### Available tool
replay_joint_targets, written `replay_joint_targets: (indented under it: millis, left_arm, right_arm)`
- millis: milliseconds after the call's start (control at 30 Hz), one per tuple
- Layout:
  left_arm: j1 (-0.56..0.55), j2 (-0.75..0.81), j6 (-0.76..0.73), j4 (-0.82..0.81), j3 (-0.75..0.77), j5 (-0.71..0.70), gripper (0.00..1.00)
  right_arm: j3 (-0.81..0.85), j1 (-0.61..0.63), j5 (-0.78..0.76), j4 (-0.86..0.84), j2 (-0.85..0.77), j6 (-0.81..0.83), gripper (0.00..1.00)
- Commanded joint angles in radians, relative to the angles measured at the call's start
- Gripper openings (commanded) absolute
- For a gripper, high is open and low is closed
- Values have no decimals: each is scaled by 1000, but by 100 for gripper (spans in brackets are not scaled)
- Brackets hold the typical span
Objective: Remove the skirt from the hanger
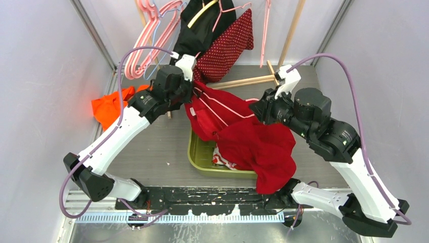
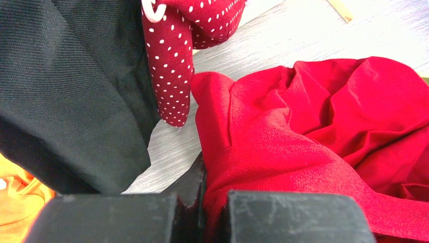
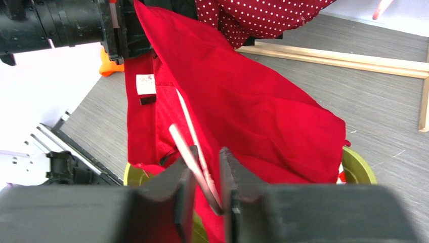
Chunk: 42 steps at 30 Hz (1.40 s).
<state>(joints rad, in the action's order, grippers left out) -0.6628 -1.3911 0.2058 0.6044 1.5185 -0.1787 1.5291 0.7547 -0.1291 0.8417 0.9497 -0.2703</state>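
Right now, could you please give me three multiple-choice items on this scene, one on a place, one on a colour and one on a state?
1. The skirt's lower end drapes over: A a green bin; B a blue box; C a white plate.
2. The crumpled cloth by the left wall is: A blue; B orange; C white.
3. The left gripper is: A open, touching nothing; B shut on the skirt; C shut on the cloth.

Answers: 1 A, the top view shows red fabric spilling over the bin's rim; 2 B, it shows bright orange; 3 B, the left wrist view shows red fabric pinched between the fingers.
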Motion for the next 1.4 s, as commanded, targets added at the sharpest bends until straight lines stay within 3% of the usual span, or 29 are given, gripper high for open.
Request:
replay_joint_targets:
  millis: [0,33,67,333,500,667,833,1033,1367]
  left_arm:
    - [2,54,-4,-52,2,-20,0]
    - [2,54,-6,-53,1,-21,0]
    - [3,52,-7,-56,0,-21,0]
    - [2,26,-19,-72,8,-9,0]
    - [3,-23,-58,-77,51,-17,0]
    - [4,-115,-94,-73,197,2,0]
    - [5,-217,-118,-75,355,13,0]
    - [5,-319,-98,-56,466,80,0]
    - [5,-281,-93,-41,330,126,0]
  right_arm:
    - [24,-4,9,-69,18,-12,18]
    - [41,-5,7,-62,26,-9,6]
    - [69,-4,7,-47,38,-1,1]
    - [390,-3,-9,208,93,96,1]
    - [427,-4,39,271,32,36,1]
    - [433,-5,149,353,42,-35,1]
    - [355,-3,229,312,34,-68,1]
    - [411,-5,232,320,79,-48,1]
    - [482,-5,68,215,64,12,1]
